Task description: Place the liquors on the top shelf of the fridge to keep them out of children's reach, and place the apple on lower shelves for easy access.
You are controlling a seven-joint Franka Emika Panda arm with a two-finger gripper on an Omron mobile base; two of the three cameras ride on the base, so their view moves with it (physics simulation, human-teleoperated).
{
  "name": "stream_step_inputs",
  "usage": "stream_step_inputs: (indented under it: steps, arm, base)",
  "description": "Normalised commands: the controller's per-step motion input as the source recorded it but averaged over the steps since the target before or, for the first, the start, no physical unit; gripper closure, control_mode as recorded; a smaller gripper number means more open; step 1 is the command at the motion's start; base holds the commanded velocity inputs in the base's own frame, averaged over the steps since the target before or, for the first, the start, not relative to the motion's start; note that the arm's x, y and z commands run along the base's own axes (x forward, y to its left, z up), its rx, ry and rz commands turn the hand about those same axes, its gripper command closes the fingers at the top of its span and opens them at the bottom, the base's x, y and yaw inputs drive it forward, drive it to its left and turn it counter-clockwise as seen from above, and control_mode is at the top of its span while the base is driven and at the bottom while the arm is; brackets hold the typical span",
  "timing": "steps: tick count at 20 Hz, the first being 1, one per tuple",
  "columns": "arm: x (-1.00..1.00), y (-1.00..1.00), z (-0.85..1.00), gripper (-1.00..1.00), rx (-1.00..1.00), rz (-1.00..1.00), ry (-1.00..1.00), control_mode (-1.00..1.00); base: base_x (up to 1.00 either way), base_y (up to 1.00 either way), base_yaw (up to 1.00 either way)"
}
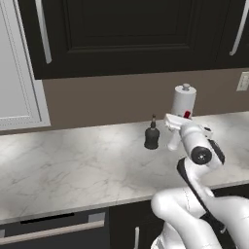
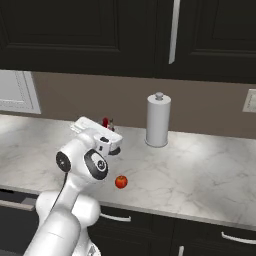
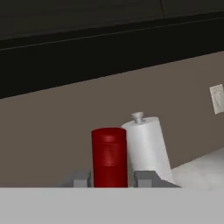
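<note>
The two-finger gripper (image 3: 109,178) sits low over the white marble counter (image 1: 63,165), its grey finger tips (image 3: 79,178) pressed to either side of the slim red bottle (image 3: 109,155), so it looks clamped on that bottle just below the top; whether the bottle's base is on the counter or already off it can't be told, since the hand hides it. In the left base view only a bit of the red bottle shows at the hand, near the back wall. The squat dark round-bodied bottle w/ narrow neck (image 1: 152,136) stands free just left of it, untouched. The small round red apple (image 2: 121,182) lies nearer the front edge of the counter, well apart from both bottles. The tall white paper towel roll w/ knob (image 2: 158,120) stands at the far right by the wall; not part of the job. As a judgement: task is at its start, the 1st liquor being picked, nothing yet stored. Left to do: carry this bottle to the fridge's top shelf, same for the dark one, then apple to a lower shelf.
</note>
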Motion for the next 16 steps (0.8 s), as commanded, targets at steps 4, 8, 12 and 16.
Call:
stream_step_inputs:
  steps: [4,8,12,16]
  arm:
    - [-0.43,-0.33,0.93,1.0,-0.1,0.25,0.19,-1.0]
    - [-0.09,0.02,0.92,1.0,-0.14,0.2,0.28,-1.0]
    - [-0.09,0.06,1.0,1.0,-0.19,0.14,0.34,-1.0]
    - [-0.34,0.0,0.91,1.0,-0.16,0.17,0.3,-1.0]
  base:
    - [0.0,0.0,0.0]
    - [0.0,0.0,0.0]
    - [0.0,0.0,0.0]
    - [0.0,0.0,0.0]
